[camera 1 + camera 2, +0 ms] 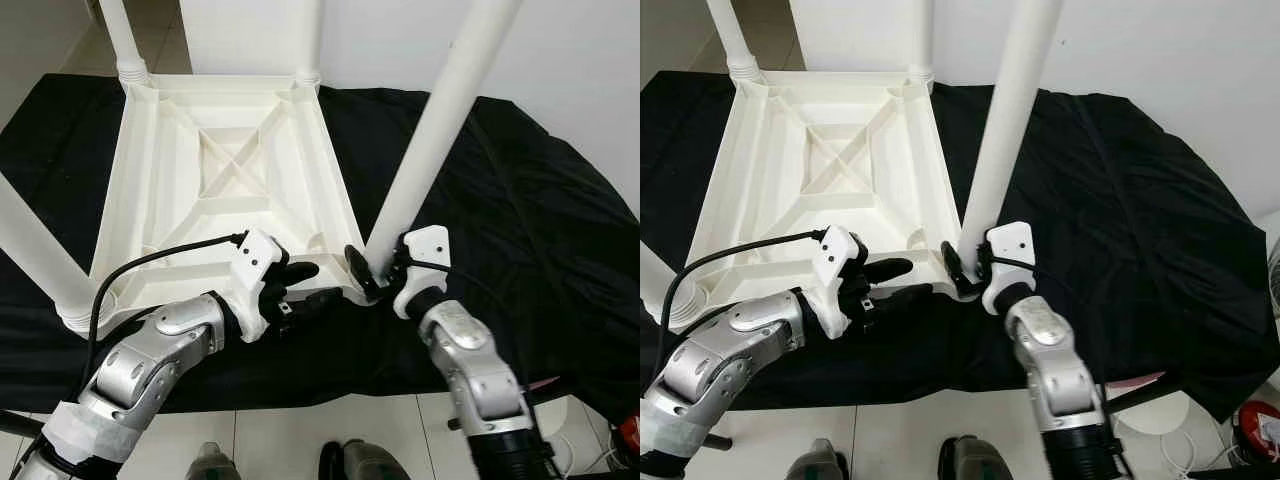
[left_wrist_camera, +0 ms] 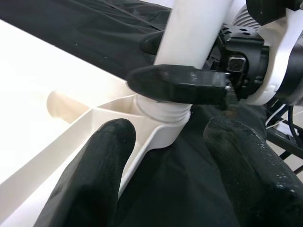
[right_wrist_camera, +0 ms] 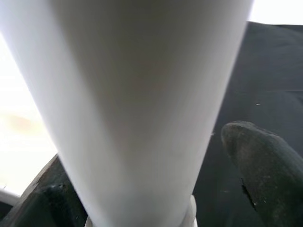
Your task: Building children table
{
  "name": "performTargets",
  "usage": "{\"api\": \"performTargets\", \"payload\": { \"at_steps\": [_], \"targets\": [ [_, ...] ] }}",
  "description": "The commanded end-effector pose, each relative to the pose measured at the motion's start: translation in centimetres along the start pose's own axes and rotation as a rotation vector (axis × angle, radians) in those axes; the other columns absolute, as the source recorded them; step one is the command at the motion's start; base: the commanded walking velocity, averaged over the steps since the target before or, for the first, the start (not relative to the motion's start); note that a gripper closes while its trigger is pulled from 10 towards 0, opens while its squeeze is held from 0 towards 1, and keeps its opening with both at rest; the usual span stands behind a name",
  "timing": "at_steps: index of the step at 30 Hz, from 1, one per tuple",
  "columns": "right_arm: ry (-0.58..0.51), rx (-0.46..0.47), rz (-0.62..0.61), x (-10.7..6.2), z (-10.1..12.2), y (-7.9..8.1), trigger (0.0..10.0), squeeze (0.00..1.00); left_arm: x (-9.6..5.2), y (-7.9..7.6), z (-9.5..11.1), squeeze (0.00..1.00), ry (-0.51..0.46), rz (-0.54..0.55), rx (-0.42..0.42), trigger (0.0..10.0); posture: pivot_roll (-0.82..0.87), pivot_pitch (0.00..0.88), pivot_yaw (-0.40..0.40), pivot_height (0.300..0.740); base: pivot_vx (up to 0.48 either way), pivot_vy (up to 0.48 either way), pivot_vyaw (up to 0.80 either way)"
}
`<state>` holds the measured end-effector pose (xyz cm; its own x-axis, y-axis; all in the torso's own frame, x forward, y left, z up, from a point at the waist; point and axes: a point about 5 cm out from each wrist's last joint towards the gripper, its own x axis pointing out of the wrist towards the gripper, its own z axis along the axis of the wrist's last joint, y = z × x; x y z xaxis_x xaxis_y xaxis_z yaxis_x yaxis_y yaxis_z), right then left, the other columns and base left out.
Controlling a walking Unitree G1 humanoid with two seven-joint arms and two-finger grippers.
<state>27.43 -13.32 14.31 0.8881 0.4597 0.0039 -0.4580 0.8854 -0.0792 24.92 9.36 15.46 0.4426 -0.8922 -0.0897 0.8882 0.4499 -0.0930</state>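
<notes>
We see a rumpled black cloth spread under everything, pale floor tiles below it, and a white wall behind.

**Black cloth over pale tile, against a white wall**

A black cloth lies spread and creased across the middle of the scene, its far edge running close to a plain white wall. Nearer the camera, glossy white floor tiles with thin dark grout lines show below the cloth's front edge. More pale flooring shows at the far left corner. At the lower right, beside the cloth, sit a small red object and a white cable on the floor. The light is bright and even.
</notes>
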Motion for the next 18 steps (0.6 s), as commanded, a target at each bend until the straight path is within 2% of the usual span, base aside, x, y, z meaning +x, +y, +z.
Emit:
{"api": "performTargets", "payload": {
  "at_steps": [1,4,5,10,12,18],
  "targets": [
    [0.021,0.013,0.015,-0.2,-0.6,-0.3,10.0,0.0,0.0,-0.9,-0.3,0.0,0.012,-0.129,-0.01,10.0,0.04,0.068,-0.069,0.74,0.0,0.0,0.0],
    [0.017,-0.009,0.062,-0.4,-0.7,-0.5,10.0,0.0,-0.1,-0.9,-0.3,0.0,0.012,-0.129,-0.011,10.0,0.04,0.068,-0.069,0.74,0.0,0.0,0.0],
    [0.019,-0.058,0.164,-0.5,-0.8,-1.5,10.0,0.0,-0.3,-1.0,-0.4,0.0,0.018,-0.132,-0.011,10.0,0.04,0.062,-0.063,0.74,0.0,0.0,0.0],
    [0.015,-0.066,0.203,-0.4,-0.8,-1.9,10.0,0.0,-0.3,-1.0,-0.4,0.0,0.019,-0.133,-0.011,10.0,0.05,0.06,-0.062,0.74,0.0,0.0,0.0],
    [0.0,-0.075,0.281,0.3,-0.5,-2.2,10.0,0.0,-0.3,-1.1,-0.4,0.0,0.02,-0.138,-0.01,10.0,0.05,0.056,-0.057,0.74,0.0,0.0,0.0],
    [-0.006,-0.096,0.344,1.3,-0.4,-2.3,10.0,0.0,-0.1,-1.4,-0.3,0.0,0.019,-0.153,-0.009,10.0,0.05,0.051,-0.052,0.74,0.0,0.0,0.0]
  ]
}}
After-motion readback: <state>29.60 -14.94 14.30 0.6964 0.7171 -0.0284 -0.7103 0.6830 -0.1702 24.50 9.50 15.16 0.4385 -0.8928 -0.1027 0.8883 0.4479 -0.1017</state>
